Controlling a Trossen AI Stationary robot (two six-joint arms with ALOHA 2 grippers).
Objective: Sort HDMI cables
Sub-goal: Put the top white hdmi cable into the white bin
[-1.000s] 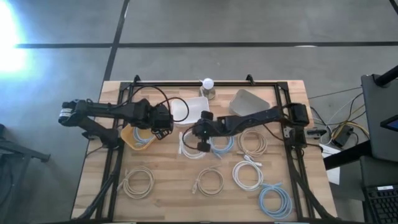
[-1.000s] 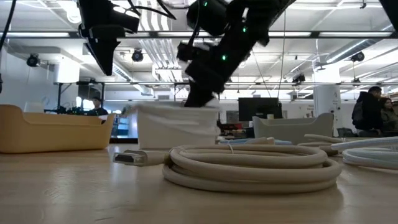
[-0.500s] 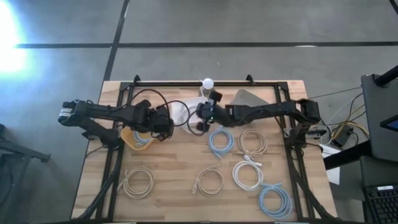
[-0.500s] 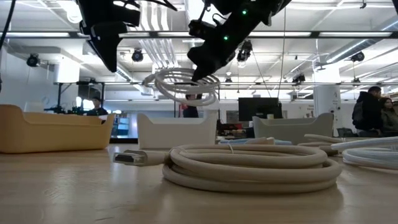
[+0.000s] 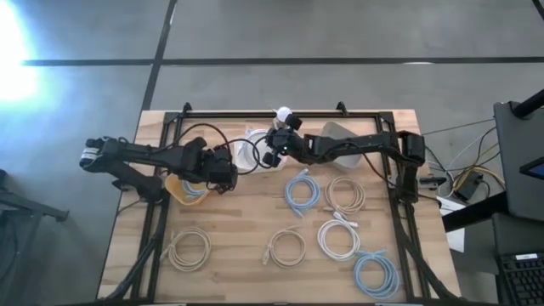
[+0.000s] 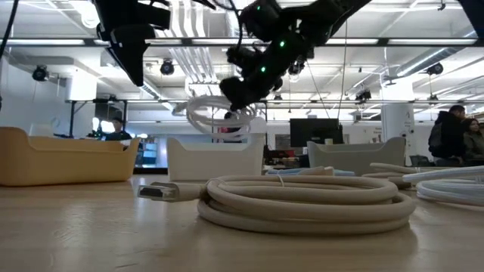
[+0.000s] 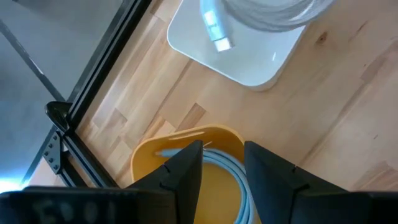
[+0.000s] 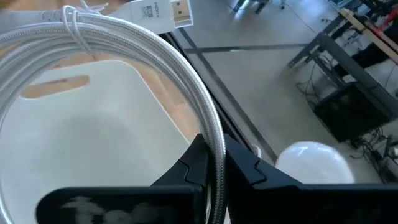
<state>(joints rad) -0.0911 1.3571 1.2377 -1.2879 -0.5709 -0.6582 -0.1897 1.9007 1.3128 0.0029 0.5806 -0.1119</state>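
My right gripper [image 5: 270, 154] is shut on a white HDMI cable coil [image 5: 256, 140] and holds it in the air over the white bin [image 5: 244, 160]. In the low view the coil [image 6: 219, 113] hangs level above that bin [image 6: 212, 157]. My left gripper [image 5: 223, 173] hovers open over the yellow bin [image 5: 176, 189], where a light blue coil [image 7: 219, 167] lies. Several more coils lie flat on the table: light blue [image 5: 301, 191], beige [image 5: 344, 194], white [image 5: 337, 238], light blue [image 5: 374, 274], beige [image 5: 189, 248] and beige [image 5: 286, 248]. My right gripper pinches the white coil's bundled strands at one side of the ring [image 8: 211, 140] between its two fingers, which lie across the strands. The coil is lifted clear and sits roughly level above the white bin [image 8: 81, 143], its plug [image 8: 163, 12] sticking out at the far side of the ring.
A grey bin [image 5: 340, 136] stands at the far edge, right of the white bin, and a white bulb-like object [image 5: 284, 113] sits on the black frame behind them. The frame rails [image 5: 157, 229] run along the table's left, right and far sides.
My right gripper has risen from the table's middle and moved toward the far edge, carrying the white coil with it. The coil, which was already held off the table a second ago, is lifted higher and has come over the white bin.
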